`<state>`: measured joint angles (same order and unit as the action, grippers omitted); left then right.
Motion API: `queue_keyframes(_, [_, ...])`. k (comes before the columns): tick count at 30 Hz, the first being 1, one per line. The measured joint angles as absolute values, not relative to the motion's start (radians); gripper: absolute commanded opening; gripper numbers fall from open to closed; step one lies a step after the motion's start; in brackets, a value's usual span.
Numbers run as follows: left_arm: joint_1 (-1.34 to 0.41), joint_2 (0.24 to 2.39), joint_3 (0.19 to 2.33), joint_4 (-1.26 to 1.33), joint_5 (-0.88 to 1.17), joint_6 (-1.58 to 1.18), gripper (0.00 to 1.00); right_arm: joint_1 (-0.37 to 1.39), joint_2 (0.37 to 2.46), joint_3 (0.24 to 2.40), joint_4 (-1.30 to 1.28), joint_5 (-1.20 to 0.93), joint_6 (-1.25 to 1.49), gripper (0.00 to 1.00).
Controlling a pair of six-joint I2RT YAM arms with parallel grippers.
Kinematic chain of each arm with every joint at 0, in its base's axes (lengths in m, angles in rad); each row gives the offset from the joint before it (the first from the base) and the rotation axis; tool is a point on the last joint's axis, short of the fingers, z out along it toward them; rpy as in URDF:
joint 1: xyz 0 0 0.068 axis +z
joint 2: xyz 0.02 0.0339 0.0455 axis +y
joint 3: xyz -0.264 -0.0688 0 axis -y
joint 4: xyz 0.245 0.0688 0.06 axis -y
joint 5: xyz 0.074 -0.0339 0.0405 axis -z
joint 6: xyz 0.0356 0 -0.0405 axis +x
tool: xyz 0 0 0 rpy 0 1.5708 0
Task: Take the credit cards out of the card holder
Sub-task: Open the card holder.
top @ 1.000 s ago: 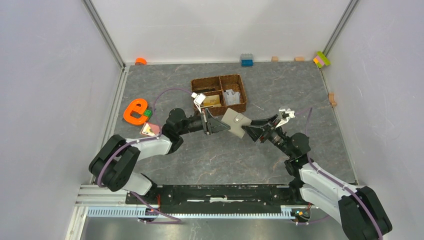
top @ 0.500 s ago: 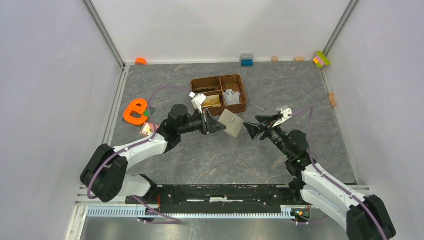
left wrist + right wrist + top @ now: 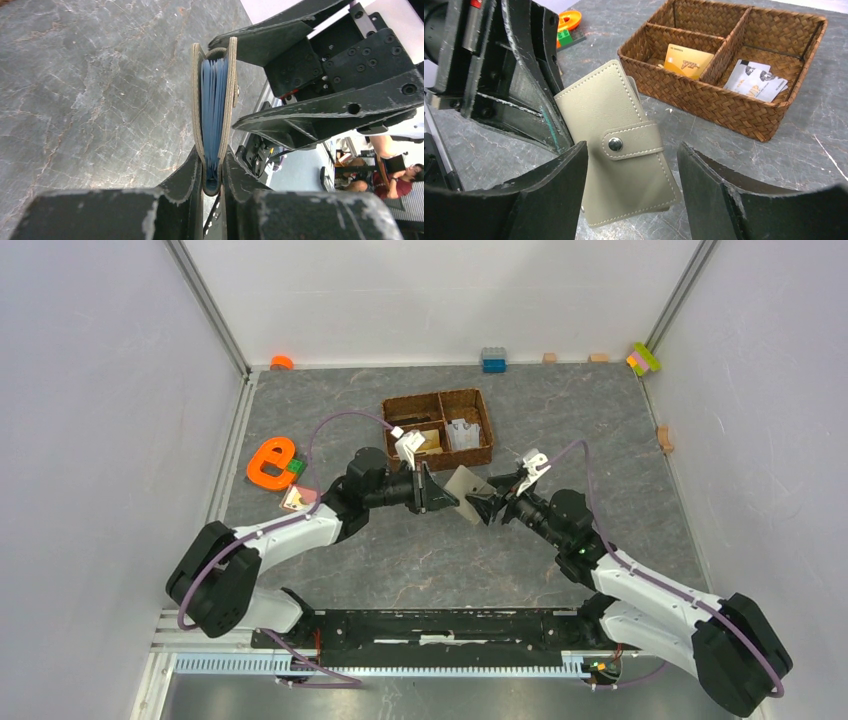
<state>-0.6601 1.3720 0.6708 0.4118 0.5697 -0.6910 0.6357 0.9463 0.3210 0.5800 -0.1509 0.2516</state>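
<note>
The card holder (image 3: 466,483) is a grey-olive case held above the table, its tab and silver snap (image 3: 615,144) lying across its face. My left gripper (image 3: 441,496) is shut on its spine edge; in the left wrist view the holder (image 3: 214,100) stands edge-on between the fingers, blue leaves showing inside. My right gripper (image 3: 488,506) is open, its jaws either side of the holder's lower end (image 3: 624,165) without pinching it. An orange-tan credit card (image 3: 687,61) lies in the basket's near-left compartment, and also shows in the top view (image 3: 425,440).
The brown woven basket (image 3: 438,395) stands just behind the grippers, with white cards (image 3: 754,80) in its right compartment. An orange letter shape (image 3: 270,462) and a small pink block (image 3: 298,498) lie at the left. Small bricks (image 3: 493,360) line the back wall.
The right gripper came in to the left, towards the holder, with its jaws open around it. The left gripper kept hold and shifted slightly down.
</note>
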Motion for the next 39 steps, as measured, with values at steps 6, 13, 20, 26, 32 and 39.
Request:
queue_keyframes(6, [-0.670, 1.378, 0.680, 0.394, 0.577, -0.681, 0.07, 0.654, 0.966, 0.338, 0.536, -0.113, 0.231, 0.70])
queue_keyframes(13, [-0.670, 1.381, 0.684, 0.390, 0.550, -0.676, 0.07, 0.673, 0.965, 0.377, 0.455, 0.036, 0.242, 0.69])
queue_keyframes(20, [-0.670, 1.407, 0.703, 0.391, 0.548, -0.675, 0.06, 0.681, 0.963, 0.385, 0.423, 0.101, 0.266, 0.65])
queue_keyframes(26, [-0.673, 1.412, 0.708, 0.385, 0.561, -0.675, 0.06, 0.664, 0.915, 0.382, 0.376, 0.275, 0.273, 0.68])
queue_keyframes(32, [-0.681, 1.412, 0.708, 0.385, 0.580, -0.675, 0.06, 0.656, 0.873, 0.369, 0.364, 0.379, 0.272, 0.68])
queue_keyframes(39, [-0.681, 1.412, 0.708, 0.363, 0.579, -0.673, 0.06, 0.656, 0.862, 0.360, 0.368, 0.339, 0.257, 0.68])
